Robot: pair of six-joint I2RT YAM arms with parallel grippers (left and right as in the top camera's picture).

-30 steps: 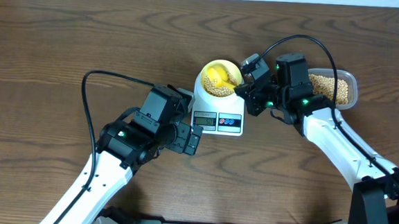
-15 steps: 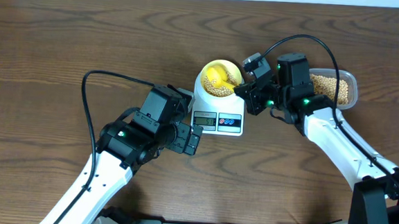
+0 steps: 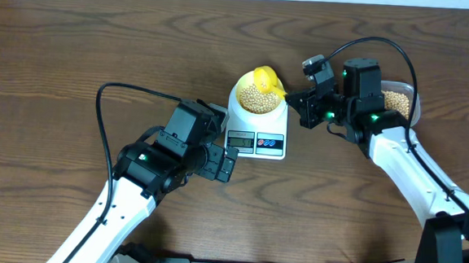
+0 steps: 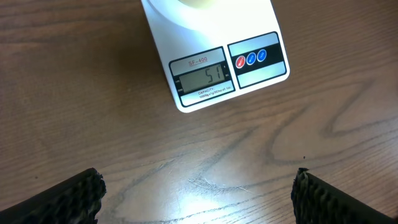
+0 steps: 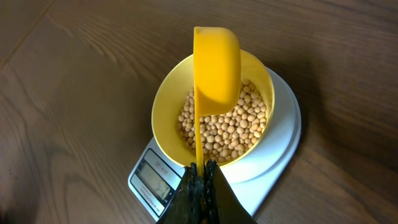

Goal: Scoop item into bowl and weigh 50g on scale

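The pale yellow bowl (image 3: 258, 98) (image 5: 171, 102) sits on the white scale (image 3: 255, 129) (image 5: 273, 146) and holds tan beans (image 5: 227, 124) (image 3: 259, 100). The scale's display (image 4: 200, 76) reads 51. My right gripper (image 5: 200, 171) (image 3: 298, 97) is shut on the handle of a yellow scoop (image 5: 214, 65) (image 3: 266, 76), held tilted on its side above the bowl. My left gripper (image 4: 196, 193) (image 3: 224, 162) is open and empty over bare wood just in front of the scale.
A clear plastic tub (image 3: 403, 103) with more beans stands right of the scale, partly hidden behind my right arm. The right arm's cable loops above it. The wooden table's far edge runs along the top of the overhead view.
My right gripper has drawn back to the right and risen, lifting the scoop from inside the bowl to above its far rim. The left arm has not moved.
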